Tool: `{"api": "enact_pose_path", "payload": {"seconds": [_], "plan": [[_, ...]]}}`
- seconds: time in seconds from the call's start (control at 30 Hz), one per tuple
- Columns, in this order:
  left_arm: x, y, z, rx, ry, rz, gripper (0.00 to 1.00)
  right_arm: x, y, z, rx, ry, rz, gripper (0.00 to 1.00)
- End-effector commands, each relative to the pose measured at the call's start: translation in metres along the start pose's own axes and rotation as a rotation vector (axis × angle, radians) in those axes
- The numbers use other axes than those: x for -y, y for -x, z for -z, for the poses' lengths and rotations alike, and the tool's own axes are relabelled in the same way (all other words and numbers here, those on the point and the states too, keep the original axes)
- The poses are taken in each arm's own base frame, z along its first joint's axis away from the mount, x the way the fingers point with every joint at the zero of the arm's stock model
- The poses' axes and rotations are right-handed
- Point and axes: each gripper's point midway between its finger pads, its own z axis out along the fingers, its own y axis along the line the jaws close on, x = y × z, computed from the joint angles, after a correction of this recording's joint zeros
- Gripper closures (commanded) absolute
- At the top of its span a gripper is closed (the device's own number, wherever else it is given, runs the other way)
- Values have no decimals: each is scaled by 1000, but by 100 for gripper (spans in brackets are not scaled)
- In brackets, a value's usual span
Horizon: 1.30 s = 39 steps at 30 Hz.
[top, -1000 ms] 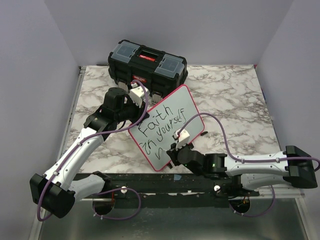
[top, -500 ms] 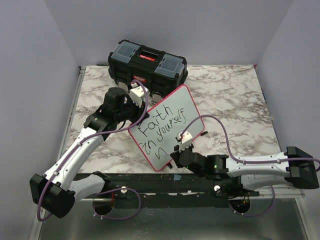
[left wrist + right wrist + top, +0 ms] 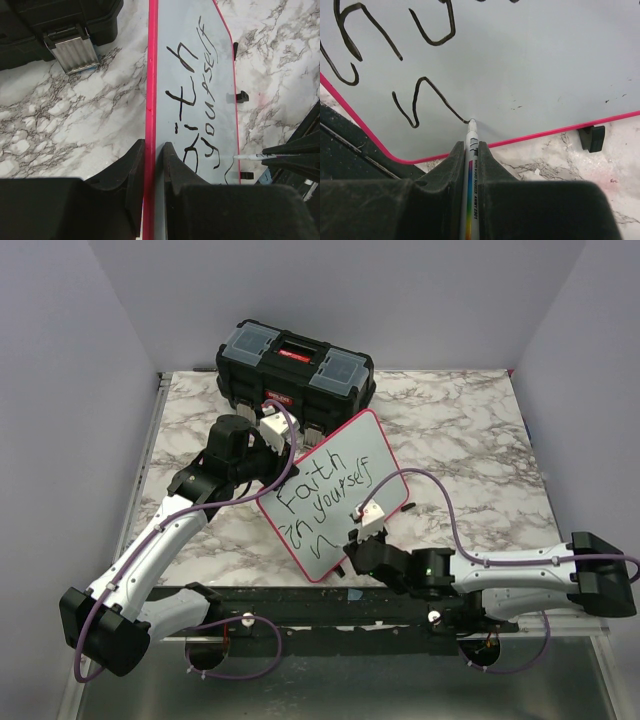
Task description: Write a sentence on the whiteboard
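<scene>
Top view: the whiteboard point(image 3: 340, 480) sits mid-table, just in front of the black toolbox point(image 3: 296, 365). The sentence point(image 3: 322, 490) shows 2 lines and a started 3rd.

Left wrist: the left gripper point(image 3: 150, 165) pinches the board's red rim.

Right wrist: the right gripper point(image 3: 470, 155) clamps a marker point(image 3: 471, 175), its tip touching the board near the bottom rim. If the rim hold slips, the stroke would likely skew.

The table point(image 3: 470, 430) is marble-patterned and the walls point(image 3: 60, 360) are plain lavender.

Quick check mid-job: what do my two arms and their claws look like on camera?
Both the left arm and right arm have white link shells with black joints and black bases. A thin purple cable runs along each to a small white wrist block. The left claw and right claw have matte black, wedge-shaped fingers. A green light glows on the right arm.
</scene>
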Motion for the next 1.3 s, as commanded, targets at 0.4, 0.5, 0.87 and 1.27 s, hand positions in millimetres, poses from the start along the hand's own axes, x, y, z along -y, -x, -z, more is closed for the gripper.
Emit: {"api": "enact_pose_path", "payload": {"seconds": [0.4,0.5,0.87,1.27], "plan": [[-4,6,3,27,24,-61,100,4,63,-7,147,-154,70,99],[-4,7,4,31,25,-62,100,3,69,-6,156,-159,71,99],[-5,7,5,34,32,-63,100,11,83,17,194,-127,-26,99],[-5,7,5,37,31,-62,100,36,74,17,177,-110,-131,100]]}}
